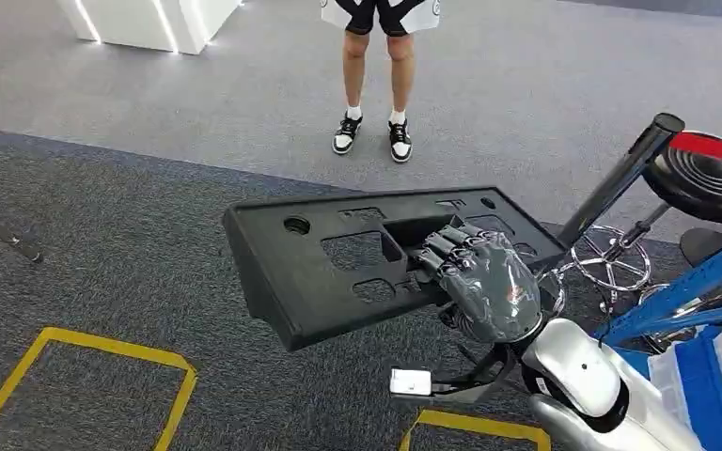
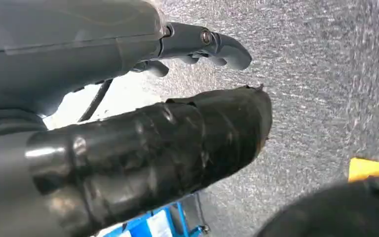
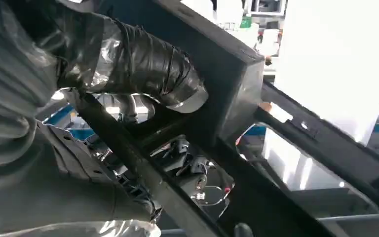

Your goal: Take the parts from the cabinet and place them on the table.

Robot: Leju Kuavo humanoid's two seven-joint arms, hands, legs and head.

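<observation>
Now my right hand (image 1: 479, 277) grips the black plastic part (image 1: 338, 258), fingers hooked through a cutout, above the carpet (image 1: 103, 254); my left hand (image 2: 128, 123) hangs released.

Silver arm (image 1: 578, 376), tape-wrapped dark grey robot hand (image 1: 484, 282)

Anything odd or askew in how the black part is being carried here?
No: the black part is held by the right hand near its middle, so it juts out to both sides over the carpet. No damage visible.

Long black plastic panel (image 1: 338, 258) with cutouts; held level above grey carpet, gripped at one opening
</observation>
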